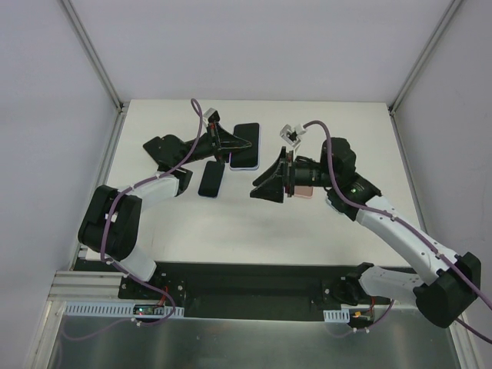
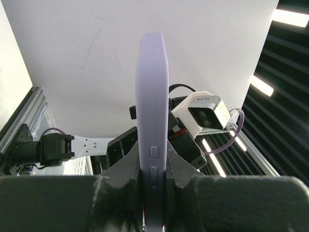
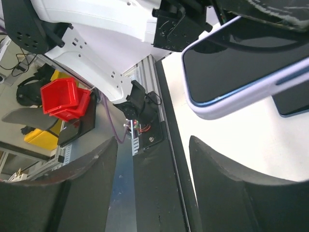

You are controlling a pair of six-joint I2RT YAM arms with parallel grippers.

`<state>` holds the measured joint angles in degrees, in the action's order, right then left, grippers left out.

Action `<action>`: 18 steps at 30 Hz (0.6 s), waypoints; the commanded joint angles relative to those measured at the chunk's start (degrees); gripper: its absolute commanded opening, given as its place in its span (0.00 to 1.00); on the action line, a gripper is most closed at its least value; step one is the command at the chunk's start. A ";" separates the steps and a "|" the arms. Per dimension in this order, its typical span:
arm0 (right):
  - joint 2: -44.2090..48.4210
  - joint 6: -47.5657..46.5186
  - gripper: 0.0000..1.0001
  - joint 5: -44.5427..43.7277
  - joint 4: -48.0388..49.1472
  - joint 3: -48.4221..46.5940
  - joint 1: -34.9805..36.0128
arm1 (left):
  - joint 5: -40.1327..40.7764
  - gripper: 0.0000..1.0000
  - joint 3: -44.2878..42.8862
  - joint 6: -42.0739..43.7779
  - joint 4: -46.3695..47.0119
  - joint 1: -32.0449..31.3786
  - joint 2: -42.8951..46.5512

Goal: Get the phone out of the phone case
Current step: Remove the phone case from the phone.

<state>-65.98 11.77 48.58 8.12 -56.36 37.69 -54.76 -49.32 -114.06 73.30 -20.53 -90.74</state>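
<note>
Left gripper (image 1: 238, 143): I see it clamped on the pale lavender phone case (image 2: 152, 96). One black finger presses each broad face, and in the left wrist view the case stands edge-on between them.
Case detail: two small side buttons show on the narrow edge, just above the finger pads.
Phone: the black-screened phone (image 3: 231, 63) sits inside the case, with the lavender rim wrapping its edge all round. It is not yet out.
Where it is: toward the far middle of the white table (image 1: 231, 223), screen up, out at the end of the left arm. The case is held clear of the tabletop.
Right gripper (image 1: 269, 184): its fingers are spread apart with nothing between them. It points toward the cased phone from the right and sits near it but not touching.
Other item: a dark flat slab with a bluish edge (image 1: 211, 179) lies flat on the table below and beside the case, on the side nearer the arm bases.
Background: red plastic bins (image 3: 60, 99) are off the table, seen only by the right wrist camera.
</note>
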 commanded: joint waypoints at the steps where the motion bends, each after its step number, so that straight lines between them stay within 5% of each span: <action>1: 1.82 0.88 0.63 -2.70 -1.53 -1.03 -2.70 | 1.68 0.00 -2.09 -5.65 10.99 0.32 1.79; 12: -6.97 18.90 0.64 3.19 19.73 -3.32 -7.19 | 1.33 0.00 -2.18 -5.65 10.90 0.32 3.29; 18: -9.78 27.50 0.45 3.10 31.94 -1.48 -8.25 | 1.24 0.00 -1.92 -5.65 10.90 0.32 3.99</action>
<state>-75.05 31.18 50.89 25.52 -57.01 30.48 -54.61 -49.34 -114.02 72.95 -20.21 -90.61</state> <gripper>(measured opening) 0.505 0.122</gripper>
